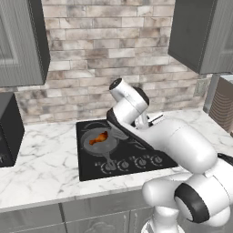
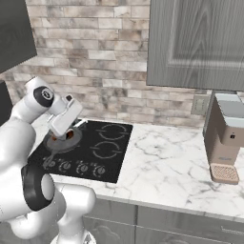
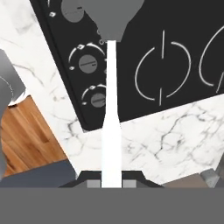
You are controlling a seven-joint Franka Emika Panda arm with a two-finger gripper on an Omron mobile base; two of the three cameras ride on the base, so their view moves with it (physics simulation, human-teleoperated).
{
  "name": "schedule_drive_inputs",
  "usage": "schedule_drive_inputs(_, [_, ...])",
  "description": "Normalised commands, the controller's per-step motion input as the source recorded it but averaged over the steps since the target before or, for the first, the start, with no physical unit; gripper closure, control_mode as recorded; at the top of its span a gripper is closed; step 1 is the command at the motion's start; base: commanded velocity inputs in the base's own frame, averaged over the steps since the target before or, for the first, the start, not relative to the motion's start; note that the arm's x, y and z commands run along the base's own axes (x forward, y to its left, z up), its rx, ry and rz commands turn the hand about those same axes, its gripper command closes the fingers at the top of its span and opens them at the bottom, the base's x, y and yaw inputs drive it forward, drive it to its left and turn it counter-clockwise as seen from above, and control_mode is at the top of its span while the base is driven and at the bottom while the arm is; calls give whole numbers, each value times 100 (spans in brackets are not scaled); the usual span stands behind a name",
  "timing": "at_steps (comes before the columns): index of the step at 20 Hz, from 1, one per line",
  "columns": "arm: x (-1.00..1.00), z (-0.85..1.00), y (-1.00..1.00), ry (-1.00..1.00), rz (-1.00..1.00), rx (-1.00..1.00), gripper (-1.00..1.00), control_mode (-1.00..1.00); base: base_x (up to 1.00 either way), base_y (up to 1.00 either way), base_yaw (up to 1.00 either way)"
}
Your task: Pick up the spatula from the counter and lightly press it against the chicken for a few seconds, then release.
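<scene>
The spatula [image 3: 111, 109] has a long white handle and a grey blade [image 3: 111, 17]. My gripper [image 3: 111, 183] is shut on the handle's near end, and the tool points away over the black stove [image 3: 144, 39], with its blade above the knob row. A short white piece of the spatula [image 1: 154, 119] shows past my arm, and in the right base view the spatula [image 2: 80, 123] shows beside my hand. The orange chicken [image 1: 98, 138] lies in a grey pan [image 1: 91, 148] on the stove's front left burner. My hand hangs over the stove to the right of the chicken [image 2: 69, 135] and the pan [image 2: 56, 144].
A row of knobs [image 1: 132, 163] runs along the stove's front. A black appliance [image 1: 8, 132] stands on the marble counter at the left. A coffee machine [image 2: 226, 143] stands at the right. Wall cabinets [image 2: 195, 43] hang overhead. The wooden floor [image 3: 26, 140] lies beyond the counter edge.
</scene>
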Motion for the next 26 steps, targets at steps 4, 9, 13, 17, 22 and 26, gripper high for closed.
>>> schedule_drive_inputs(4, [28,0,24,5,0,-6,100,-100,0,0,0])
schedule_drive_inputs(9, [38,0,13,7,0,-5,100,-100,0,0,0])
schedule_drive_inputs(13, [48,-3,7,9,0,-3,100,-100,0,0,0])
schedule_drive_inputs(17, [25,-2,16,5,0,-4,100,-100,0,0,0])
schedule_drive_inputs(22, [13,0,24,4,0,-6,100,-100,0,0,0])
schedule_drive_inputs(26, [14,0,13,3,0,-6,100,-100,0,0,0])
